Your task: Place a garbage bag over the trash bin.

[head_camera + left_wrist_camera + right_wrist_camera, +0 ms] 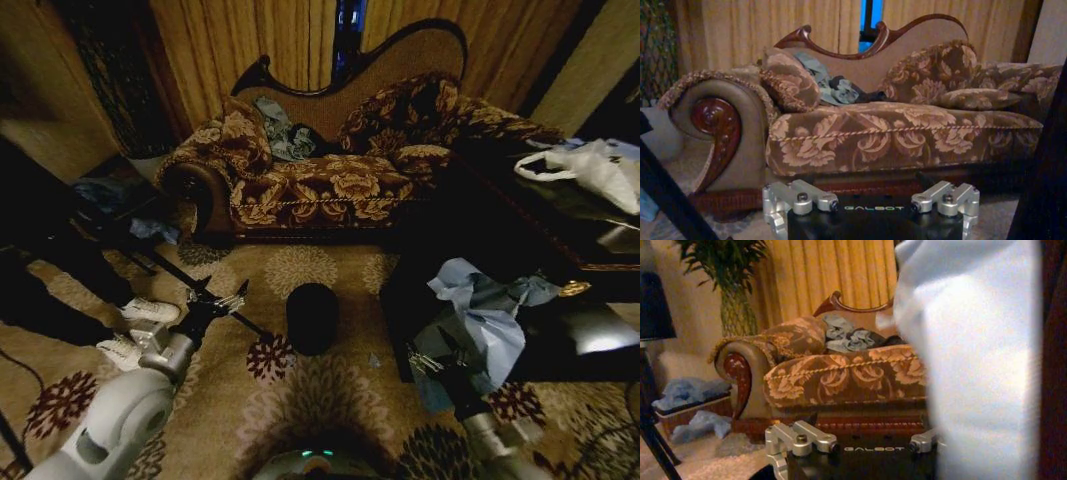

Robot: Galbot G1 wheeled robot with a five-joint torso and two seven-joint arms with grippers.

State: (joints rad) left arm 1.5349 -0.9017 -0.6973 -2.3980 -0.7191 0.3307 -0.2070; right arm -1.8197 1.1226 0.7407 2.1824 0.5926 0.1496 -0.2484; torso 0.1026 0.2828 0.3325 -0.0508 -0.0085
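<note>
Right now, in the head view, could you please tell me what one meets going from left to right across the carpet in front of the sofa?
White shoes → left gripper → trash bin → right gripper, by the garbage bag.

The head view looks forward and down from above onto the patterned carpet [330, 400], taking in both arms and the sofa [320, 170] farther off. Both wrist views sit low near the floor and face level toward that same sofa [893, 135], the left one squarely. The right one looks more from the side, with pale film [973, 355] hanging close before its lens.
</note>
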